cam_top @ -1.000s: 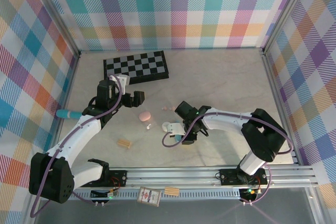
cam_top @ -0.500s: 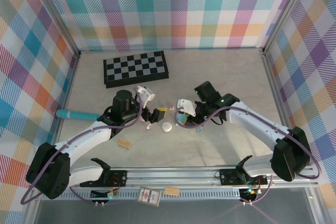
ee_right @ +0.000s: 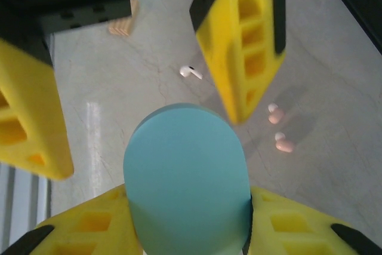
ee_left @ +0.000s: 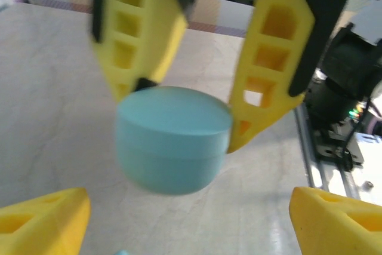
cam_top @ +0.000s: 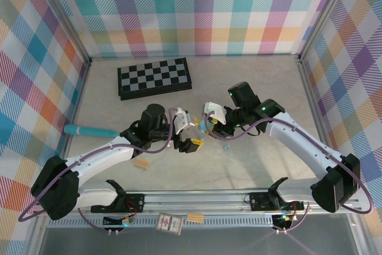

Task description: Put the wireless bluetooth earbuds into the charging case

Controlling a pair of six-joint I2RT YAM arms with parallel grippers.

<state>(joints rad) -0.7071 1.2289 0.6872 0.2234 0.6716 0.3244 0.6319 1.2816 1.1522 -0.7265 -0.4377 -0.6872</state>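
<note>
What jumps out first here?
A pale blue charging case sits clamped by the yellow fingers of the right gripper at table centre, with the left gripper open close beside it. Near the back wall lies a black-and-white checkerboard. Two pink earbuds and a white earbud lie loose on the tabletop.

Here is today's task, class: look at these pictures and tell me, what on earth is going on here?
The right arm's fingers are clamped on a pale blue charging case, which seems to be held well above the table with its lid apparently shut. The left arm's fingers face the case wide open, not touching it. A white earbud and two pink earbuds lie loose on the table.
</note>
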